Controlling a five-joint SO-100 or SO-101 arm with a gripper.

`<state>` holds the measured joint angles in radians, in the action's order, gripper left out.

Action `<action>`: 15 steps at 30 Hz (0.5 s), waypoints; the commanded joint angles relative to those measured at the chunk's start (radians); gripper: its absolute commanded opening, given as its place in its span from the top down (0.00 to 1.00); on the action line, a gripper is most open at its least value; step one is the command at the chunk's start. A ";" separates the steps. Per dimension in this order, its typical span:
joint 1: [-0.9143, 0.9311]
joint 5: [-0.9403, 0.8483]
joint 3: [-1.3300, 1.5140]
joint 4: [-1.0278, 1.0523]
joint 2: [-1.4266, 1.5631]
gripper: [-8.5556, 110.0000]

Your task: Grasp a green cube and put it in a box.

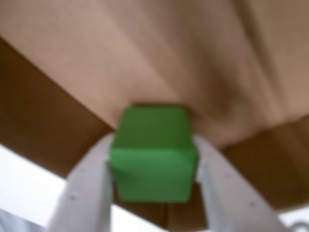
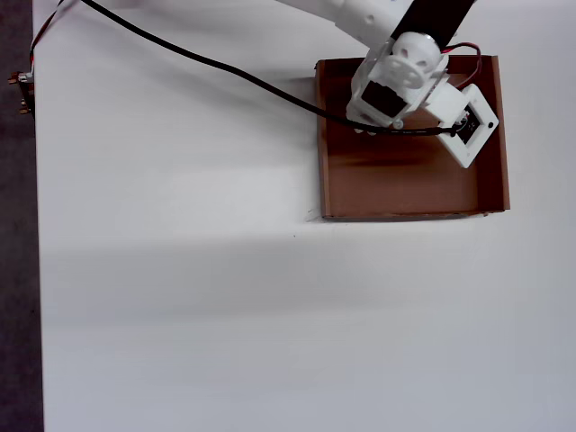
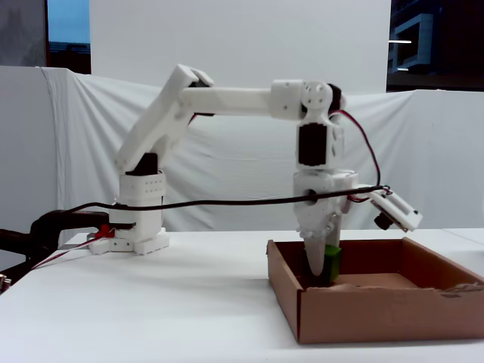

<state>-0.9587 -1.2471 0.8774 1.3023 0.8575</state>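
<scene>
Green cube [image 1: 154, 157] held between the two white jaws, one on each side face, in the wrist view; brown cardboard floor right behind it. Fixed view: cube [image 3: 332, 261] low inside the box [image 3: 355, 314], below its rim line, near the box's left wall; whether it touches the floor cannot be told. Overhead view: arm covers the cube, gripper over the box [image 2: 495, 162] toward its far edge; box sits toward the far right corner of the bench [image 2: 180, 297]. Step in hand, as I judge it: placement, carry done, release not yet made. Next move calls for spreading the jaws to free the cube, then lifting straight up, clear of the low walls.
</scene>
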 commanded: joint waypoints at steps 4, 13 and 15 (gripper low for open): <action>-0.006 0.002 -0.066 0.003 0.020 0.81; 0.006 0.000 -0.066 -0.005 0.009 0.81; 0.008 0.000 -0.066 -0.005 0.008 0.79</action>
<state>-0.9587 -1.2441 0.8682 1.3023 0.8406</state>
